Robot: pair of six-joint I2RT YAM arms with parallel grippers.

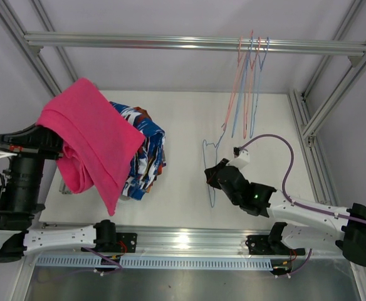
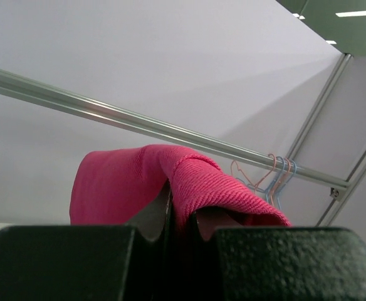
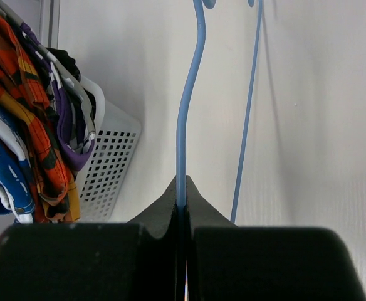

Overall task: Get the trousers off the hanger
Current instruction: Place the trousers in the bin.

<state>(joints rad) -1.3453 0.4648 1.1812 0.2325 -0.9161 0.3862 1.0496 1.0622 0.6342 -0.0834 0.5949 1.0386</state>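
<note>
**Both grippers clamped**

The pink trousers (image 1: 92, 138) are pinched, raised at the left, in the nearly shut left gripper (image 2: 180, 213); one blue hanger (image 3: 186, 125) is clenched by the right gripper (image 3: 182, 204); four hangers (image 1: 249, 81) are hung on the rail (image 1: 170, 42).

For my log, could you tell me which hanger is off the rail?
The blue hanger pinched in the shut right gripper; the other hangers all hang from the rail at the back.

Your pink trousers (image 1: 95, 141) hang draped at left, patterned pairs (image 1: 146, 157) heaped beside them. The blue hanger (image 3: 182, 144) is well apart.
</note>
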